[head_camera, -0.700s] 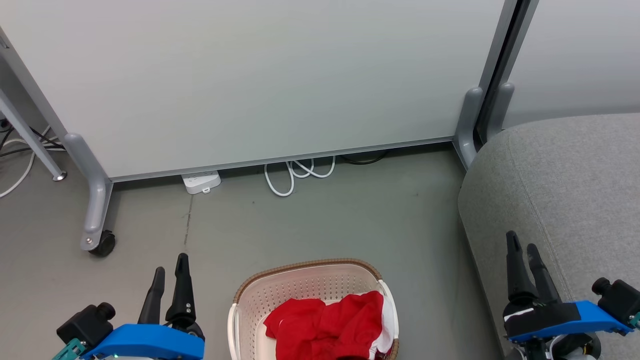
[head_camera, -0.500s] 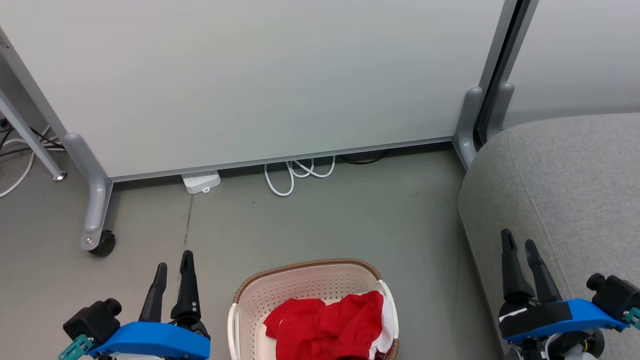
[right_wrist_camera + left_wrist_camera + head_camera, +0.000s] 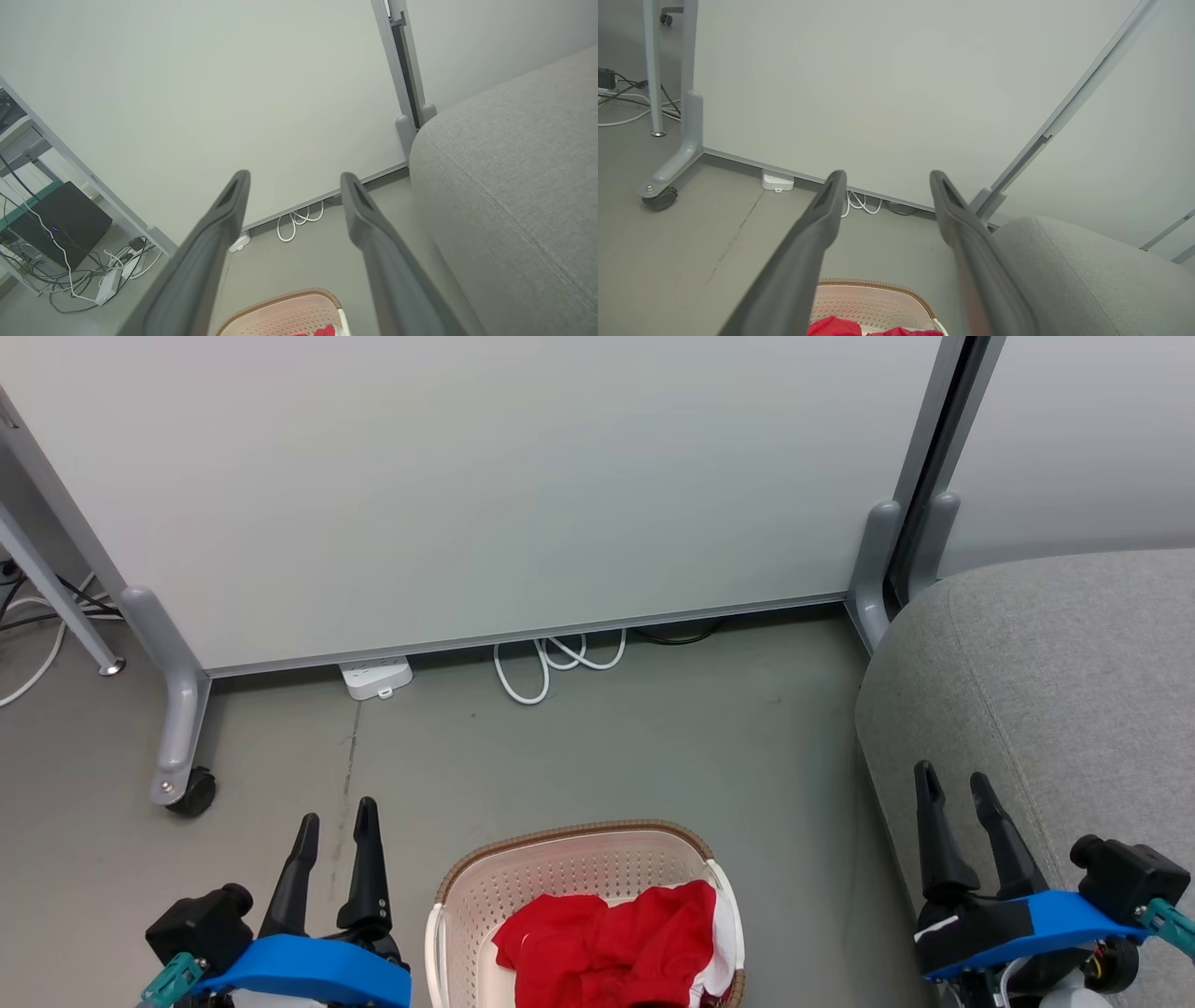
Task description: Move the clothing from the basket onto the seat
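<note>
Red fabric with a sliver of white at its right edge, the clothing (image 3: 607,938), lies heaped in the basket (image 3: 560,873), bunched toward the near and right side, so the perforated far wall and part of the left side stand bare. From the head camera I see the basket standing on the grey floor (image 3: 607,747) low in the middle of the picture, its near end cut off by the bottom edge. The seat (image 3: 1055,691) fills the right side, a grey upholstered bulk with a rounded corner and a seam running down it; a strip of floor lies between it and the basket, so the two are apart. My left gripper (image 3: 339,808) hangs over bare floor just left of the basket, fingers pointing away from me, jaws apart with nothing between them. My right gripper (image 3: 950,771) sits in front of the seat's rounded edge, jaws likewise apart and empty; I cannot tell whether it touches the upholstery. Neither gripper touches the clothing or the basket. Beyond the basket a pale partition panel (image 3: 467,476) stands on grey feet, one with a black castor (image 3: 191,793), and a white power strip (image 3: 376,675) and a looped white cable (image 3: 551,663) lie at its base.
</note>
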Controlling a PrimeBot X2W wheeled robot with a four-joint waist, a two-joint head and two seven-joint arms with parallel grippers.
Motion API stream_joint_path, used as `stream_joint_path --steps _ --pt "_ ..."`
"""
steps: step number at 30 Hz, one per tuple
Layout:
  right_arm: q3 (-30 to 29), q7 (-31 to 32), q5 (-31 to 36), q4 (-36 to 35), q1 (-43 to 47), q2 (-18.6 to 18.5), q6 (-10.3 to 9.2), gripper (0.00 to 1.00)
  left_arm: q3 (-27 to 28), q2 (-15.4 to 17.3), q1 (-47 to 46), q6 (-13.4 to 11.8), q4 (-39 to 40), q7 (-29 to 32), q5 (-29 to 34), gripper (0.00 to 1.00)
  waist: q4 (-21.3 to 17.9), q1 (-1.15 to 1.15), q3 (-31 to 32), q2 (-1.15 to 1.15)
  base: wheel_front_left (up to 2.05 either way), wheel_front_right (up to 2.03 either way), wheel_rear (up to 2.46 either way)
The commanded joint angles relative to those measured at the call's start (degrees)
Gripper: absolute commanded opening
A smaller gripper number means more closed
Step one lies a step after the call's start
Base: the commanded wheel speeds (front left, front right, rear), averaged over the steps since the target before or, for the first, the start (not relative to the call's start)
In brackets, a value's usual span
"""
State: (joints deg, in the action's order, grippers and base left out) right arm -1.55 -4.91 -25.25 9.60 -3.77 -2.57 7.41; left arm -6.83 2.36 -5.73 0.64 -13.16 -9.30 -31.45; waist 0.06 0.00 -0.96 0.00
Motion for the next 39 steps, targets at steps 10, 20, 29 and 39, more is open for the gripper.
stream_joint_path --steps 10,20,29,39 --pt "-0.21 -0.80 6.26 -1.21 -0.31 -0.35 0.12 1.00 -0.55 0.47 -1.64 -0.68 0.38 -1.71 4.99 1.00 0.03 0.00 -0.48 0.00 0.00 0.00 0.00" --pt "-0.62 -1.56 11.26 -1.17 -0.30 -0.38 0.12 1.00 -0.71 0.54 -1.63 -1.26 0.00 -3.02 8.54 1.00 -0.03 0.00 -0.69 0.00 0.00 0.00 0.00" --pt "-0.77 -2.38 15.79 -1.31 -0.48 -0.41 0.12 1.00 -1.12 0.61 -1.89 -1.70 -0.50 -4.12 12.65 1.00 -0.06 0.00 -0.76 0.00 0.00 0.00 0.00" --pt "-0.93 -3.10 19.97 -1.25 -0.53 -0.43 0.13 1.00 -1.76 0.66 -2.14 -2.20 -0.83 -5.12 16.15 1.00 -0.06 0.00 -0.82 0.00 0.00 0.00 0.00"
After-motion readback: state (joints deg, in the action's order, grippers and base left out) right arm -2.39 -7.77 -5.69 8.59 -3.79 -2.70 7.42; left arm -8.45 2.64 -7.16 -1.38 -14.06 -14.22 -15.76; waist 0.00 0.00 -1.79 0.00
